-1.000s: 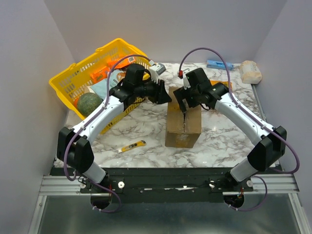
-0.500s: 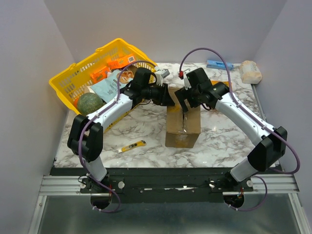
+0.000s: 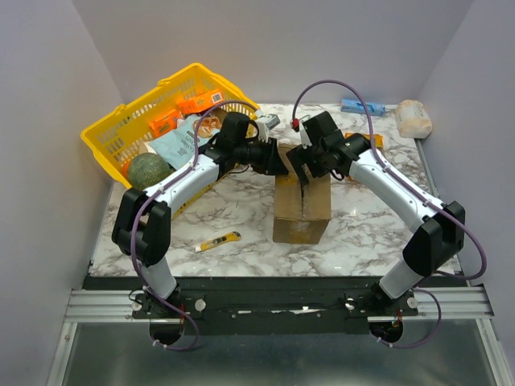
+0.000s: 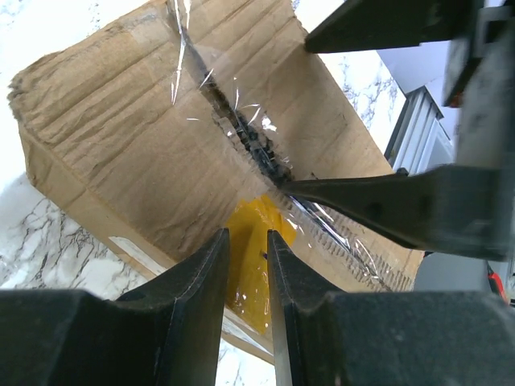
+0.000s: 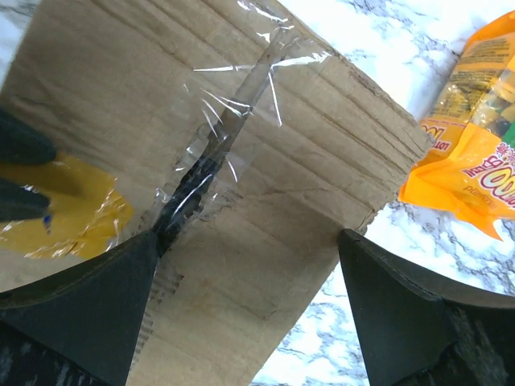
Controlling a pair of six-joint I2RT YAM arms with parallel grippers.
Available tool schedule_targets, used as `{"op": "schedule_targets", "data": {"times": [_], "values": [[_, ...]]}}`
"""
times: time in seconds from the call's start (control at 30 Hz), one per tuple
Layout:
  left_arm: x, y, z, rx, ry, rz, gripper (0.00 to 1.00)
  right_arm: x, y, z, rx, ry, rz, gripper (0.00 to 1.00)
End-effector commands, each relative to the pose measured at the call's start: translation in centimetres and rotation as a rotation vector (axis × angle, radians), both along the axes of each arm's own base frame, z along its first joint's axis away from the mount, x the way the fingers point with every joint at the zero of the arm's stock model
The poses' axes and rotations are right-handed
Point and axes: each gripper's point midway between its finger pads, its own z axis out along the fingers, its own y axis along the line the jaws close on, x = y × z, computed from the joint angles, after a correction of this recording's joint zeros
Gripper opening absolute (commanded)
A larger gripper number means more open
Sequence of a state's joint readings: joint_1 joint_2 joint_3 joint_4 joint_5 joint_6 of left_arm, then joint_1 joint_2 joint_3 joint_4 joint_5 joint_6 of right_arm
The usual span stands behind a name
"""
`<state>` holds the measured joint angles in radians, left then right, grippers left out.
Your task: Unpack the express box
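The express box stands mid-table on the marble top, its taped centre seam torn. The left gripper hangs over the box's yellow sticker, fingers nearly together with only a narrow gap, apparently gripping nothing. The right gripper spreads wide across the box top, one finger at the seam, the other past its edge.

Box right of basket (probably apart).
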<state>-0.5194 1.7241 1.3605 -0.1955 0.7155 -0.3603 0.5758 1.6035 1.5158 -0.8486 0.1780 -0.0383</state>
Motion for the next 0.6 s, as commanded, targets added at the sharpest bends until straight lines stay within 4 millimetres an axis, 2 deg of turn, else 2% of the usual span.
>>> {"op": "schedule_targets", "data": {"times": [0.0,0.1,0.23,0.4,0.57], "values": [[-0.9,1.1,-4.9,0.110,0.108,0.029,0.36,0.2,0.7,-2.5,-0.003,0.076,-0.008,1.00],[-0.8,1.1,-5.1,0.117,0.104,0.036,0.36,0.0,1.1,-3.7,-0.021,0.107,-0.004,1.00],[-0.8,1.4,-5.3,0.135,0.101,0.048,0.36,0.4,0.0,-4.0,-0.082,0.089,-0.029,1.00],[-0.6,1.4,-5.7,0.141,0.107,0.052,0.36,-0.6,-0.4,-5.1,-0.132,0.104,0.005,1.00],[-0.4,1.9,-6.3,0.178,0.111,0.073,0.35,0.3,-2.7,-4.4,-0.304,0.047,0.072,1.00]]}}
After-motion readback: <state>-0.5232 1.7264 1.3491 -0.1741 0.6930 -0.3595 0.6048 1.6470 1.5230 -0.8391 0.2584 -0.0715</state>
